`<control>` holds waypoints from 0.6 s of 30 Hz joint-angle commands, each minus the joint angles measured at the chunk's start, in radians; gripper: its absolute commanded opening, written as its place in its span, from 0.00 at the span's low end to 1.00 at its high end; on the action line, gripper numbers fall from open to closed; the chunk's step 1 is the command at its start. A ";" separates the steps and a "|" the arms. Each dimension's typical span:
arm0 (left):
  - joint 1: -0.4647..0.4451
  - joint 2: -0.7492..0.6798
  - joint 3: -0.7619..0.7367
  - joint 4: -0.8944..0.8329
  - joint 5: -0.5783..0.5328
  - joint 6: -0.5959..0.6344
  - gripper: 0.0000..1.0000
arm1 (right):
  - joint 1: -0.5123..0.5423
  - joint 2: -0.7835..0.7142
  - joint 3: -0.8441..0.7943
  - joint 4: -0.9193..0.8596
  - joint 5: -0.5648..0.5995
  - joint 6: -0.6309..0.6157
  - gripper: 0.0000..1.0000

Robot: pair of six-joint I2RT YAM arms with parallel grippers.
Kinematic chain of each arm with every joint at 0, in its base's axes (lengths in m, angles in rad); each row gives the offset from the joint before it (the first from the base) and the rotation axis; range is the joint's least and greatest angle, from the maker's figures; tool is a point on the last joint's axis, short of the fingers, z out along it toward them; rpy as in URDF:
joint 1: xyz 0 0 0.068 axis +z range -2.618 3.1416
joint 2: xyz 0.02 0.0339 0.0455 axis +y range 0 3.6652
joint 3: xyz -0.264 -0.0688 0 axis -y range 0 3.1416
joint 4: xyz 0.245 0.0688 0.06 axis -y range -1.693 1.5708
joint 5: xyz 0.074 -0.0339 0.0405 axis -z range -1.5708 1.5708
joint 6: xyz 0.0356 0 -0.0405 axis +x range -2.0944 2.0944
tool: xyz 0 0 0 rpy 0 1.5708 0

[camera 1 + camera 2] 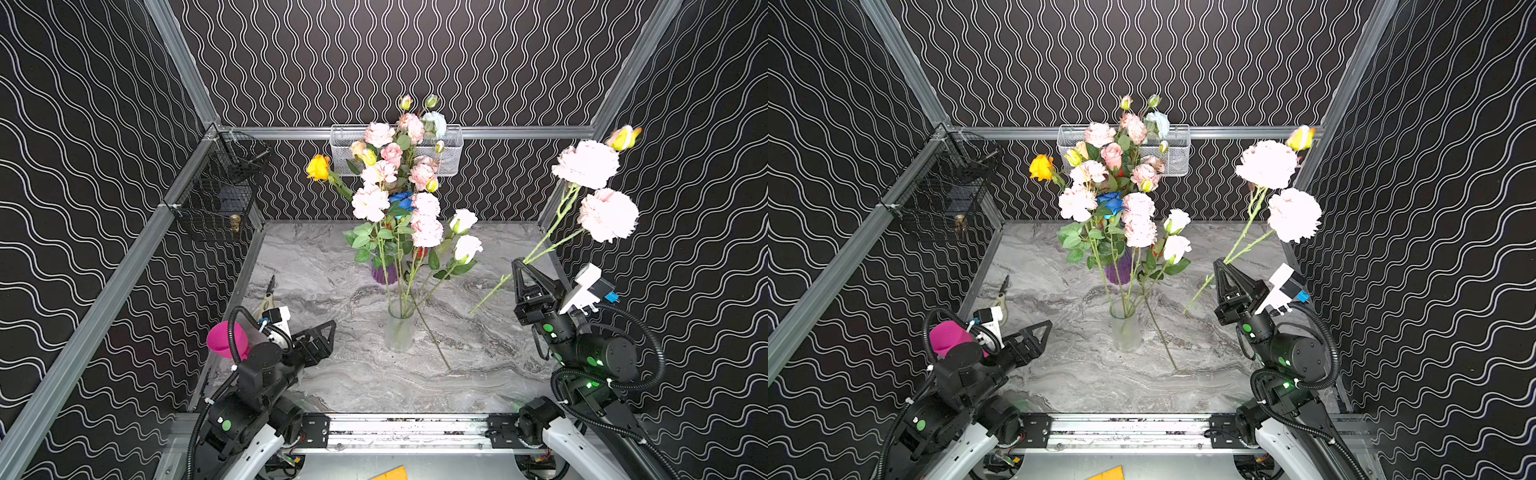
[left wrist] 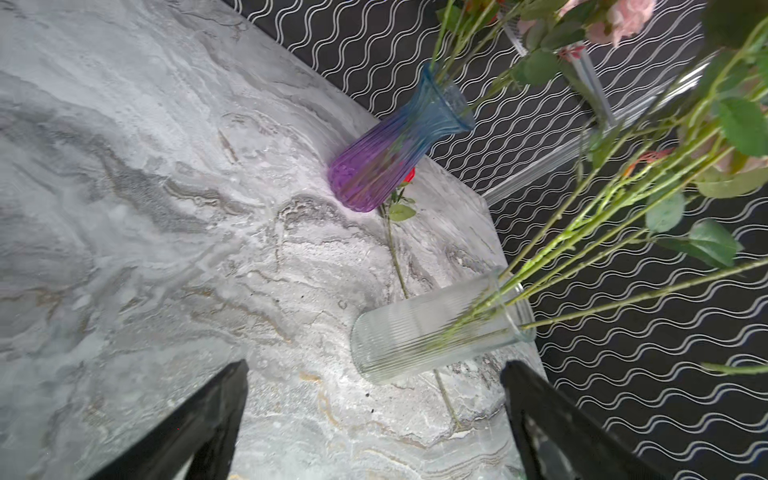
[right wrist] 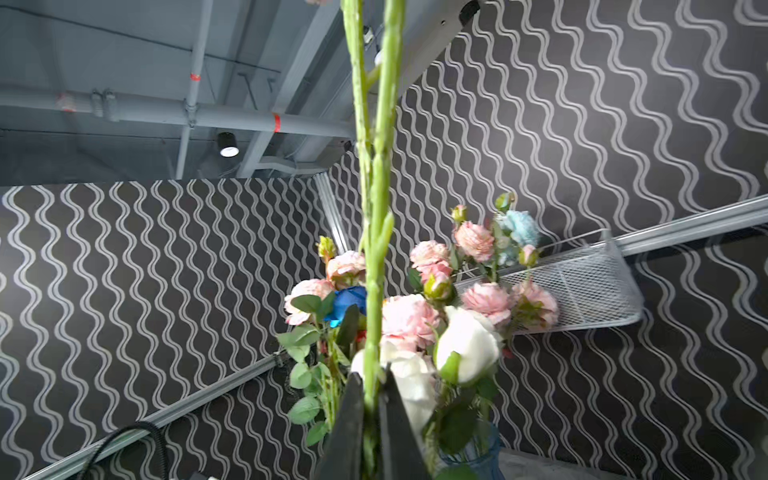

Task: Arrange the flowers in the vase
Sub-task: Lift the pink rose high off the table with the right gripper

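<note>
My right gripper [image 1: 519, 262] [image 3: 371, 376] is shut on the green stem of a branch of pale pink flowers [image 1: 586, 164], held up at the right above the table. A clear ribbed vase [image 1: 400, 328] [image 2: 436, 328] stands mid-table with several stems in it. Behind it a purple-blue vase [image 1: 384, 272] [image 2: 395, 141] holds a large bunch of pink, white, blue and orange heads [image 1: 1113, 178]. One loose stem [image 1: 434, 338] lies on the marble beside the clear vase. My left gripper [image 1: 332, 328] [image 2: 376, 368] is open and empty, well above the table, left of the clear vase.
A magenta cup [image 1: 226, 338] and pruning shears [image 1: 268, 293] sit at the table's left edge behind the left arm. A black wire basket [image 1: 216, 187] hangs on the left wall, a white mesh basket [image 1: 451, 153] on the back rail.
</note>
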 commanded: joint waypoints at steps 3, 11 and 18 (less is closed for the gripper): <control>0.002 0.001 0.030 -0.086 -0.032 0.011 0.99 | 0.102 0.067 0.066 0.064 -0.026 -0.055 0.00; 0.001 -0.018 0.024 -0.115 -0.088 0.017 0.99 | 0.239 0.194 0.174 -0.013 -0.025 -0.081 0.00; 0.001 0.029 0.003 -0.070 -0.106 0.008 0.98 | 0.309 0.276 0.204 0.011 -0.063 -0.076 0.00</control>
